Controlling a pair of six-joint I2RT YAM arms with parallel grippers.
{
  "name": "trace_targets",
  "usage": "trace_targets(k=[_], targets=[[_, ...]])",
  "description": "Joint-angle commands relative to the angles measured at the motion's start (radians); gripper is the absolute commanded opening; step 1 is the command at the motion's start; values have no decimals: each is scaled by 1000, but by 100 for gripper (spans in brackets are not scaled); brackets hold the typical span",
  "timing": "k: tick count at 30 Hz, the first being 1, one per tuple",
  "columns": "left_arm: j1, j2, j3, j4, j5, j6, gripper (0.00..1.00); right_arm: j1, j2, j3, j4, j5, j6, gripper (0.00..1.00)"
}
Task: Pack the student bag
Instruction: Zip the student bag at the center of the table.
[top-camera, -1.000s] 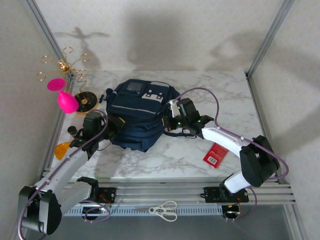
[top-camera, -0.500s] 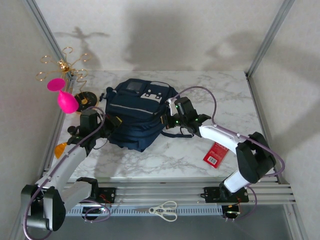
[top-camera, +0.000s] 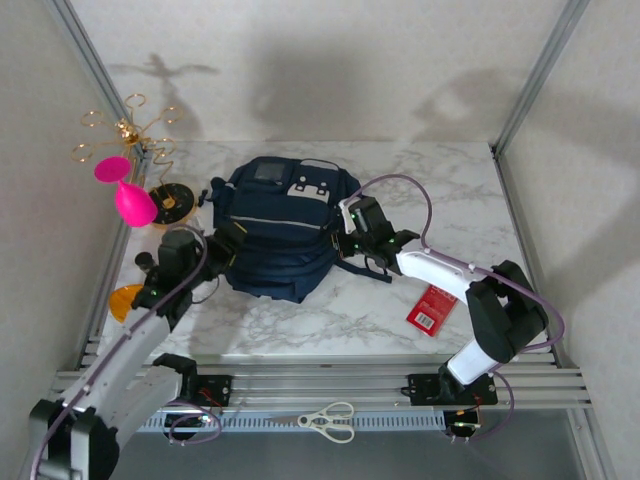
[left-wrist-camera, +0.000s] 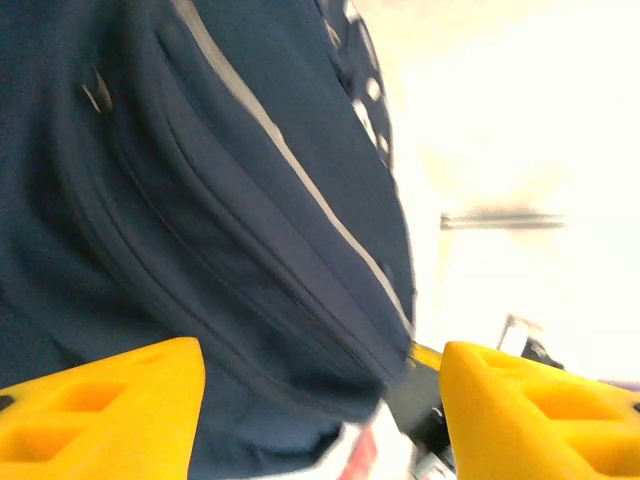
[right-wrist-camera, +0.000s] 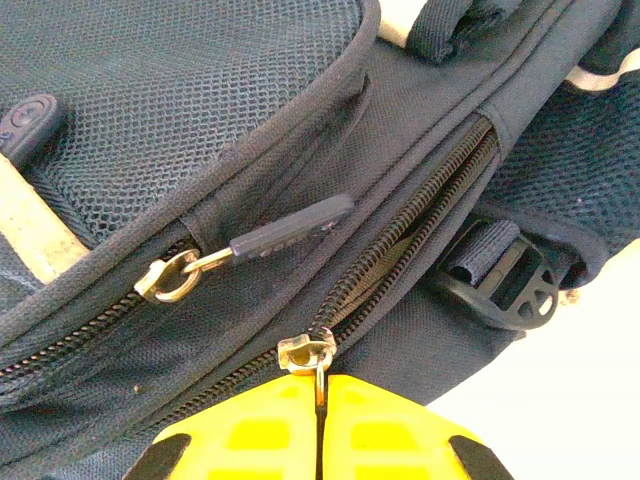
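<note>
I see the navy student bag (top-camera: 285, 225) lying centre frame on the marble table (top-camera: 450, 190). My left gripper (left-wrist-camera: 322, 385) gapes empty at its side; my right gripper (right-wrist-camera: 320, 420) pinches a zipper pull (right-wrist-camera: 308, 352).

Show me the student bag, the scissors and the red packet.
student bag (top-camera: 278, 240), top view, front panel below the pale stripe.
scissors (top-camera: 322, 420), top view, the pivot where the blades cross.
red packet (top-camera: 431, 307), top view, middle of its face.
</note>
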Motion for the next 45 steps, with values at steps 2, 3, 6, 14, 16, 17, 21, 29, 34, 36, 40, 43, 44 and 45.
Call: trace_targets(k=[2,3,6,14,16,17,21,29,34,36,40,43,44,45], targets=[[-154,-18,-90,124,-196,-243,63,25,-4,-13,31,11,2,0],[-203,4,-91,149,-227,-273,63,27,0,-13,33,9,-2,0],[-309,97,-60,222,-316,-321,62,27,7,-16,33,19,0,0],[-474,385,81,239,-518,-431,52,27,11,-12,34,16,-3,0],[-482,413,84,265,-577,-442,47,27,7,-16,32,27,-9,0],[-482,422,89,263,-589,-446,45,26,4,-18,30,34,-15,0],[-478,443,115,206,-659,-429,20,27,-11,-19,30,101,-71,0],[-367,330,39,125,-647,-357,0,13,18,24,28,212,-195,0],[-273,229,-10,64,-579,-228,0,-53,0,28,60,145,-237,0],[-220,210,-26,44,-524,-183,0,-71,4,34,64,126,-258,0],[-115,176,-65,39,-437,-127,0,-91,26,55,51,140,-281,0],[-59,152,-75,39,-383,-84,0,-111,51,72,48,156,-286,0],[-43,149,-72,27,-371,-72,0,-122,62,78,49,154,-280,0],[-26,150,-72,34,-350,-58,0,-136,75,85,46,145,-272,0]])
